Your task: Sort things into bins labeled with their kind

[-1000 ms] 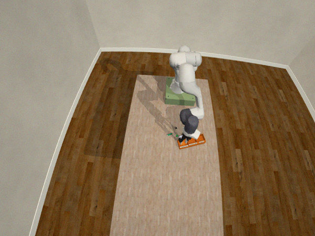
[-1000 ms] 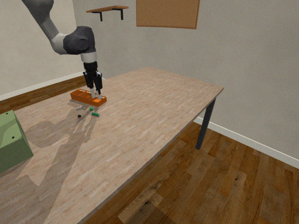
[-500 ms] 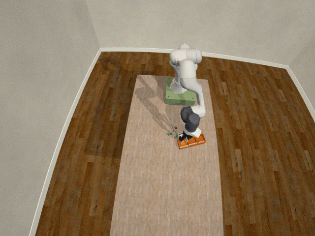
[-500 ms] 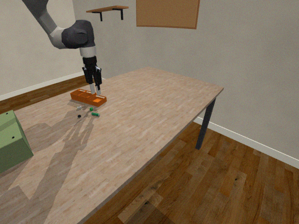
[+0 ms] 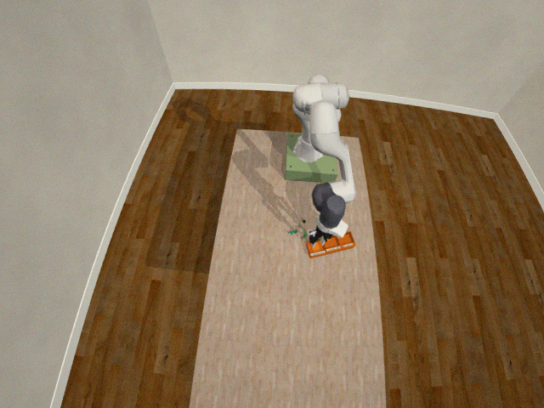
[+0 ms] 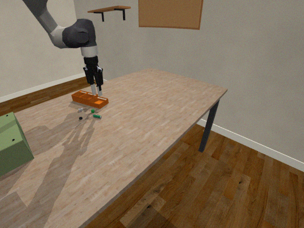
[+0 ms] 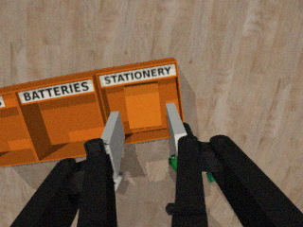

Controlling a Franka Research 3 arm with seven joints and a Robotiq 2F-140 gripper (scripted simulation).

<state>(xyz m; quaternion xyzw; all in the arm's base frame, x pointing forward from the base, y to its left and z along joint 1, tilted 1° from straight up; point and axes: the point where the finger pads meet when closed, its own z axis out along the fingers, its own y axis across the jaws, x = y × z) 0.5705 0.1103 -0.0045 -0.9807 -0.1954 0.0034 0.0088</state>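
Observation:
An orange row of three bins (image 6: 90, 99) stands on the table and also shows in the overhead view (image 5: 331, 246). In the wrist view two labels read BATTERIES (image 7: 56, 91) and STATIONERY (image 7: 138, 75); the third label is cut off at the left. My gripper (image 7: 144, 120) hangs just above the STATIONERY bin, its fingers a little apart with nothing between them. A flat pale-orange square (image 7: 142, 106) lies on that bin's floor. A green cylinder (image 6: 97, 116) (image 6: 92, 110), a small roundish green thing, a small silver thing (image 6: 80, 109) and a small black thing (image 6: 80, 118) lie on the table beside the bins.
The green robot base block (image 6: 11, 142) stands at the left end of the table. The table edge runs along the right in the side view. A shelf and a cork board hang on the far wall.

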